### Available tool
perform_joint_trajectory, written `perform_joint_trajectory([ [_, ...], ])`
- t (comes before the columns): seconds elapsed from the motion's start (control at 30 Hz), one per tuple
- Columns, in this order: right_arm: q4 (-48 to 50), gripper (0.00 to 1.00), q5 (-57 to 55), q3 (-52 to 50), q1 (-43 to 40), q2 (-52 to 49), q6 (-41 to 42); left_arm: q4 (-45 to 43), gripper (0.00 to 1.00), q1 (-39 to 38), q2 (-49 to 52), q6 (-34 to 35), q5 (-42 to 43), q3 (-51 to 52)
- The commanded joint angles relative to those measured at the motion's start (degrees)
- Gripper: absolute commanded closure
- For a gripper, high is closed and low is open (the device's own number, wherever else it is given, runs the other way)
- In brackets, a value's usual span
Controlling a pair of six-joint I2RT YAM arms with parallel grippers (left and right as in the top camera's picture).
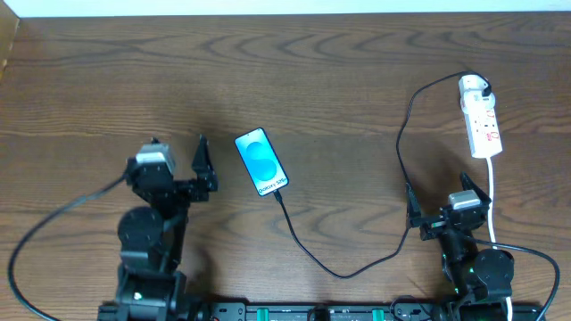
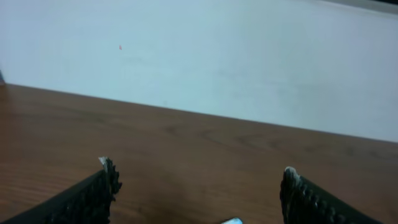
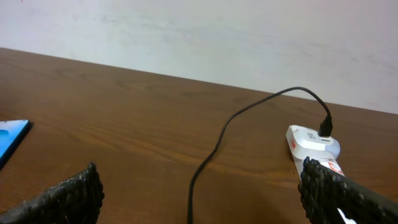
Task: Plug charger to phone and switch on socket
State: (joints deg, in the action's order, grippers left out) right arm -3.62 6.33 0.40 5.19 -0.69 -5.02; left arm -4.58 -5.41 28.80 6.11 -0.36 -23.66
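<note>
The phone (image 1: 261, 163) lies face up mid-table, its screen cyan-blue. The black charger cable (image 1: 339, 267) runs from the phone's lower end, loops along the front and rises to the white plug adapter (image 1: 472, 86) seated in the far end of the white socket strip (image 1: 482, 125) at the right. My left gripper (image 1: 203, 165) is open and empty just left of the phone; a corner of the phone (image 2: 231, 221) shows in the left wrist view. My right gripper (image 1: 446, 221) is open and empty below the strip. The right wrist view shows cable (image 3: 214, 149), adapter (image 3: 314, 140) and a phone edge (image 3: 12, 140).
The strip's white cord (image 1: 492, 205) runs down past my right arm to the front edge. A pale wall (image 3: 199, 37) backs the table's far edge. Bare wooden tabletop (image 1: 107, 80) fills the left and the back.
</note>
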Motion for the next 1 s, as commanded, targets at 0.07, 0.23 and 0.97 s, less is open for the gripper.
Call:
perform_joint_trajectory([
  [0.07,-0.26,0.01,-0.39,-0.09,0.52,0.42,0.46,-4.85,0.15,1.88,-8.68,-3.43,-0.31,9.94],
  [0.23,-0.26,0.01,-0.39,-0.09,0.52,0.42,0.48,-4.74,0.15,1.88,-17.03,-8.94,-0.31,16.94],
  [0.97,-0.26,0.01,-0.39,-0.09,0.52,0.42,0.48,8.81,0.15,1.86,-28.72,-11.02,-0.15,23.43],
])
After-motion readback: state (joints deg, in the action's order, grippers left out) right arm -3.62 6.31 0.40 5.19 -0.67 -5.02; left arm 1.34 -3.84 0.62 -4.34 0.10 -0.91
